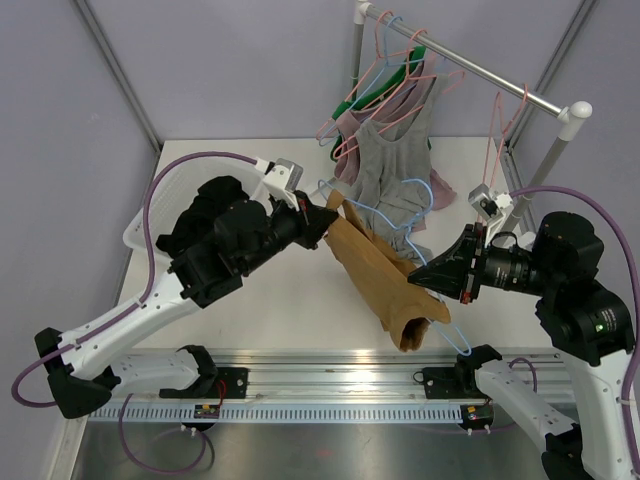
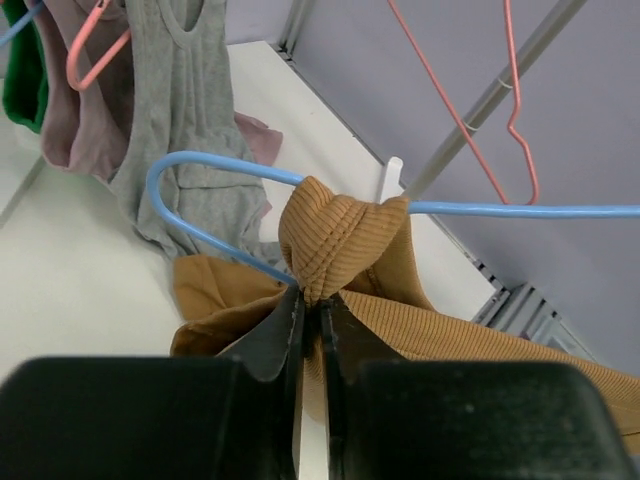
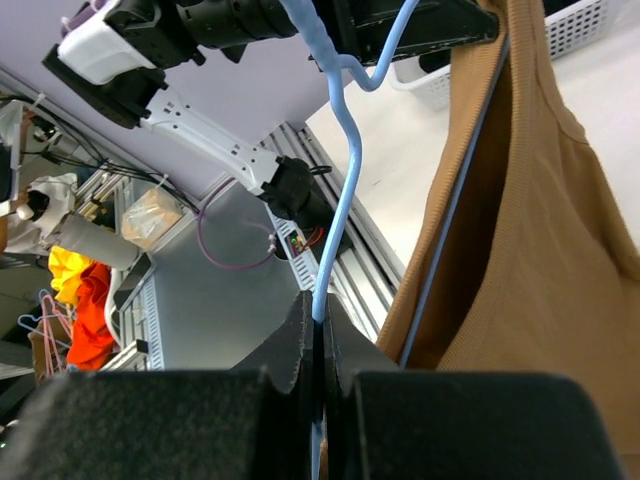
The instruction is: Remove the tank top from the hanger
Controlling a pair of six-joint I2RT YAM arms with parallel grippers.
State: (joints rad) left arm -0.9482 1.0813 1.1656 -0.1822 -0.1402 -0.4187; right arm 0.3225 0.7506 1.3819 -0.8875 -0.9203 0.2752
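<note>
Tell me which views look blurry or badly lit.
Top external: even light, sharp throughout, no glare. Left wrist: left claw blurs near the lens, tank top ribbing crisp. Right wrist: right claw blurs, blue hanger sharp.

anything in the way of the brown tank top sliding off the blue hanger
Yes: the blue hanger runs through the tank top strap that the left hand pinches. The right hand grips the hanger. Nothing else visible blocks it.

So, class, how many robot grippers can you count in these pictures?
2. The left gripper pinches the brown tank top; the right gripper clamps the blue hanger. None seems hidden.
</note>
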